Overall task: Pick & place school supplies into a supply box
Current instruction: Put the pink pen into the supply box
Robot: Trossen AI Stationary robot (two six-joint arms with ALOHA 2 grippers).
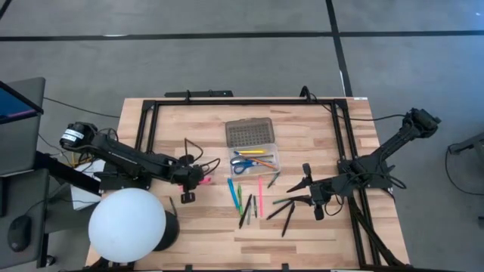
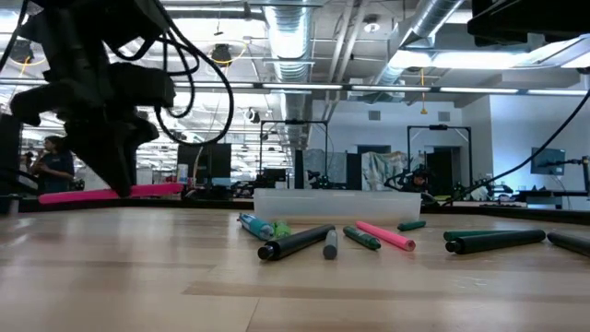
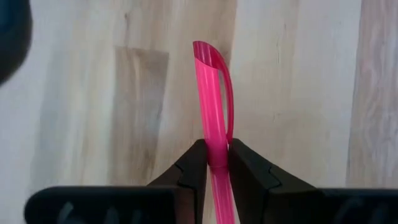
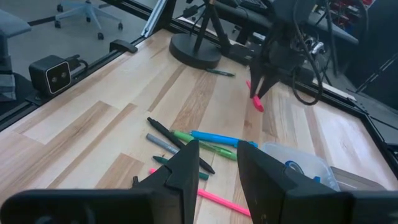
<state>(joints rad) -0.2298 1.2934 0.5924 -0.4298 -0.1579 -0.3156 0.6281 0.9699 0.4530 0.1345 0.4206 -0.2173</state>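
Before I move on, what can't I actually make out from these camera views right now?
- Supply box contents: in the low view its cloudy wall hides them.
- Pink pen: in the left wrist view, its lower end is hidden behind the left hand fingers.
- Items in the box tray: too small in the high view to count.
- Right hand: nothing between its open fingers.

Seen from above, bare wooden table (image 1: 204, 128) lies open at twelve o'clock of the left gripper (image 1: 198, 180), between it and the supply box (image 1: 252, 146) at its two o'clock. At three o'clock, loose pens and markers (image 1: 253, 198) crowd the centre, and beyond them the right gripper (image 1: 304, 191) hangs above more markers, fingers apart. A large white sphere (image 1: 127, 225) on a dark base blocks the seven o'clock corner.
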